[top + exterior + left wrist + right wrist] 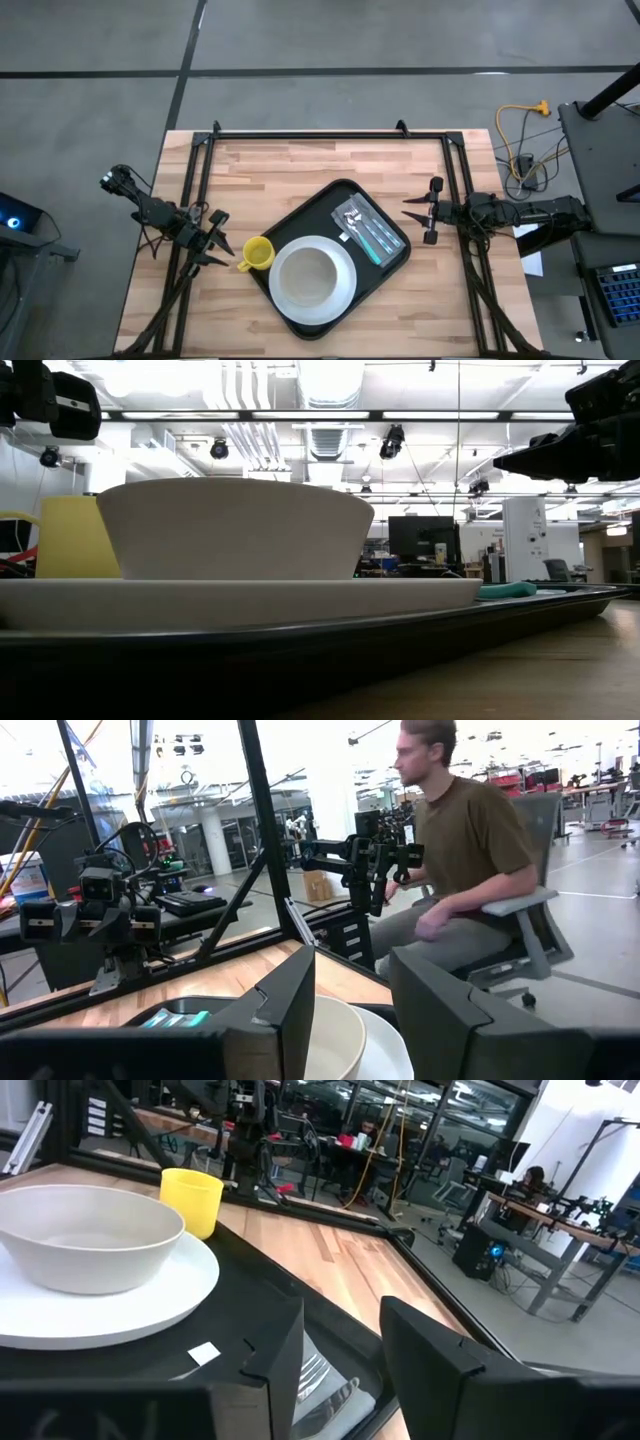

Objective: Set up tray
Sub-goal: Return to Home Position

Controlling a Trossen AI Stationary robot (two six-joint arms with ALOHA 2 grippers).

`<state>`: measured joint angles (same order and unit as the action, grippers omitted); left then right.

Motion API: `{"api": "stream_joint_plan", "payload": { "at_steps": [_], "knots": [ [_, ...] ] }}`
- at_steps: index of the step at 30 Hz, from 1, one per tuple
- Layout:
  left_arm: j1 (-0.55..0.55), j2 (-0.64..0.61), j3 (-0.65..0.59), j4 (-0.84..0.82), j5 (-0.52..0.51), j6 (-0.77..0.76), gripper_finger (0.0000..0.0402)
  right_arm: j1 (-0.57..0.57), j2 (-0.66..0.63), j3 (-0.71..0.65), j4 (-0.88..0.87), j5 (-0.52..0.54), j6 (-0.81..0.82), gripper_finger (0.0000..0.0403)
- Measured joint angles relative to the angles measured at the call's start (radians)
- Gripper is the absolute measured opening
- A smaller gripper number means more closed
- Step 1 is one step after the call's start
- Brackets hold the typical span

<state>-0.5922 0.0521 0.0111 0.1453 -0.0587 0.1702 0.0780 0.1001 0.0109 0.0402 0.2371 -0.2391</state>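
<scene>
While both hang released, the left pincer sits at the tray's nine o'clock, the right pincer at three, about equally near.

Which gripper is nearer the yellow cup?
The left gripper, close beside the cup; the right gripper sits across the tray, near the cutlery.

Glossy black plastic tray, smooth white bowl and plate, yellow plastic cup, pale wooden table

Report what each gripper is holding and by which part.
Nothing is held. The left gripper and right gripper are both open and empty, either side of the tray.
</scene>
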Motion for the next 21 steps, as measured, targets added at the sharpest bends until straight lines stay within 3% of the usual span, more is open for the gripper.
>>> {"api": "stream_joint_plan", "payload": {
  "at_steps": [21],
  "knots": [
    [0.000,0.000,0.000,0.000,0.000,0.000,0.0116,0.000,0.000,0.000,0.000,-0.001,-0.002,0.0128]
  ]
}}
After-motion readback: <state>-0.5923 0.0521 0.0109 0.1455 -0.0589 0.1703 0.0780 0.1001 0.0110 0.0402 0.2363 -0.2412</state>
